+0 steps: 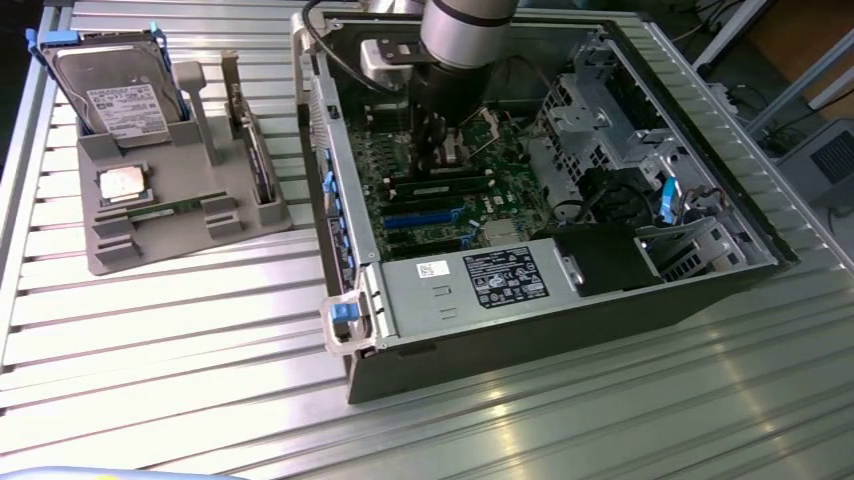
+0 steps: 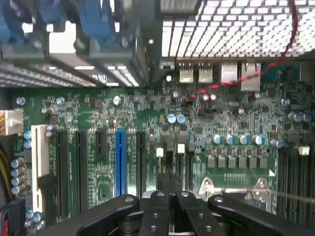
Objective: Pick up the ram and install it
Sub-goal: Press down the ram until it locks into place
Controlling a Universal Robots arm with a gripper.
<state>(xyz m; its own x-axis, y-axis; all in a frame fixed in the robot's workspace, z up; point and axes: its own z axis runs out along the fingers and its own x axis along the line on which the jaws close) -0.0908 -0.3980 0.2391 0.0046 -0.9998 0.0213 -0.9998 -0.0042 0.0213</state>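
The ram (image 1: 174, 208) is a thin green stick lying in a groove of the grey holder (image 1: 134, 250), on the exterior view's left, outside the computer. My gripper (image 1: 435, 150) is far from it, reaching down inside the open computer case (image 1: 561, 300) just above the green motherboard (image 1: 461, 215). In the wrist view the black fingers (image 2: 157, 206) are pressed together, and the gripper (image 2: 170, 196) is shut with nothing visible between them. They hover over the motherboard (image 2: 147, 118), beside the long black and blue (image 2: 120, 162) expansion slots. Dark memory slots (image 2: 295, 177) lie off to one side.
The holder also carries a big grey hard drive (image 1: 114, 95) standing at its far end and a square silver CPU chip (image 1: 123, 185). Inside the case sit the power supply (image 1: 481, 280), drive cages (image 1: 601, 110) and cables. The case walls close in around the arm.
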